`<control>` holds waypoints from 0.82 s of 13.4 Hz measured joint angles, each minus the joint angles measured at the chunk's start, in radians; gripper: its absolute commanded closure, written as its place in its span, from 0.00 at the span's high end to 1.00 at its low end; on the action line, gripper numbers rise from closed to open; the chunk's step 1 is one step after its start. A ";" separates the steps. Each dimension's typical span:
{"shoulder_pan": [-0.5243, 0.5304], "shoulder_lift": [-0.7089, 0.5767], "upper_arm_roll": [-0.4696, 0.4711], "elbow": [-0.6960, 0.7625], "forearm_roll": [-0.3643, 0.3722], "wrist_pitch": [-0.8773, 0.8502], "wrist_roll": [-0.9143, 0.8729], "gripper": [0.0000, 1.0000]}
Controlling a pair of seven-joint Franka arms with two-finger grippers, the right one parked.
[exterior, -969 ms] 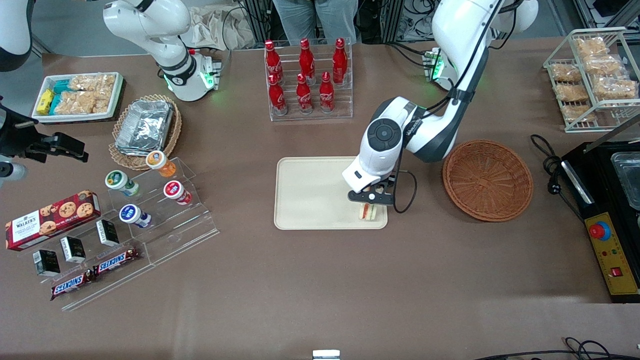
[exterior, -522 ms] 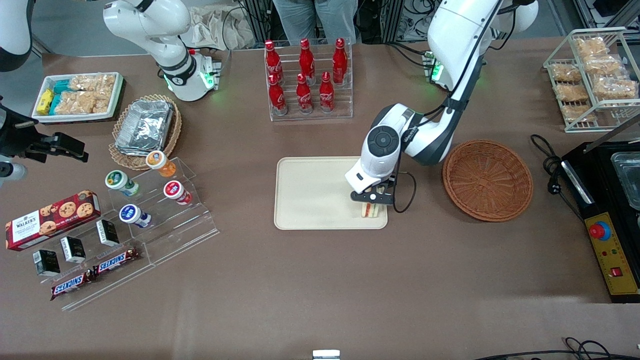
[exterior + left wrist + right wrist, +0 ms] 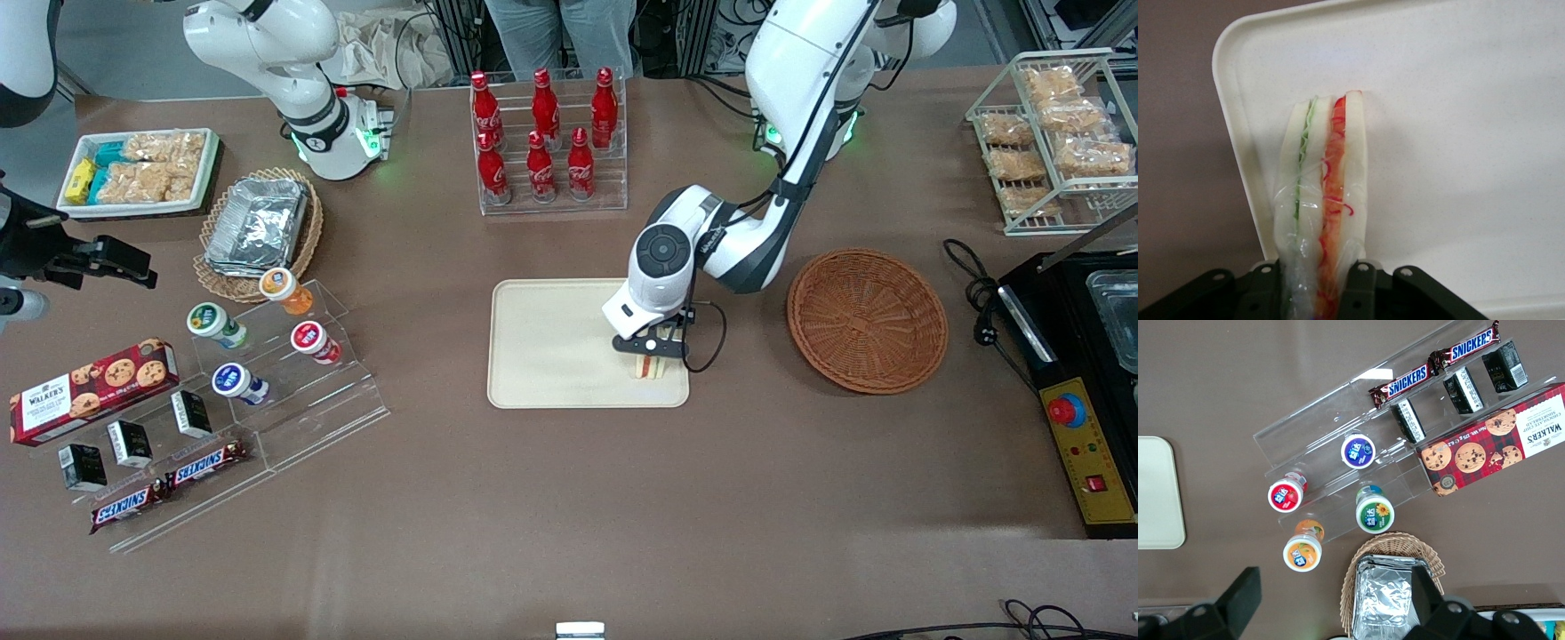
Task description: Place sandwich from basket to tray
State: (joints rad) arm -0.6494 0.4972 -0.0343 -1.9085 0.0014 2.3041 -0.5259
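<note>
While the end effector (image 3: 650,348) hangs low over the tray (image 3: 551,347), its two fingers (image 3: 1358,293) are closed to a narrow gap on the sandwich (image 3: 650,367), one pressing each bread face, as the left wrist view shows. In that view the sandwich (image 3: 1321,207) stands on edge, with its green and red filling layers running along the cut side and a clear wrap around the part nearest the fingers; whether it touches the tray (image 3: 1458,133) beneath cannot be told. Seen from the front, the sandwich sits over the tray's corner nearest the camera, on the side toward the basket (image 3: 867,320). The basket lies on the table (image 3: 569,498) near the tray, toward the working arm's end, and nothing can be seen inside it.
</note>
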 measured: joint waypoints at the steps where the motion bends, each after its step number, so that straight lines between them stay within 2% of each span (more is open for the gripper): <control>1: 0.000 0.000 0.002 0.000 0.000 0.000 0.000 1.00; 7: 0.008 -0.009 0.017 0.017 0.000 -0.011 0.000 1.00; 11: 0.049 -0.078 0.032 0.118 0.007 -0.181 0.003 1.00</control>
State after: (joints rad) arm -0.6000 0.4189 -0.0024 -1.7908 0.0084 2.1226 -0.5227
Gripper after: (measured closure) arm 0.000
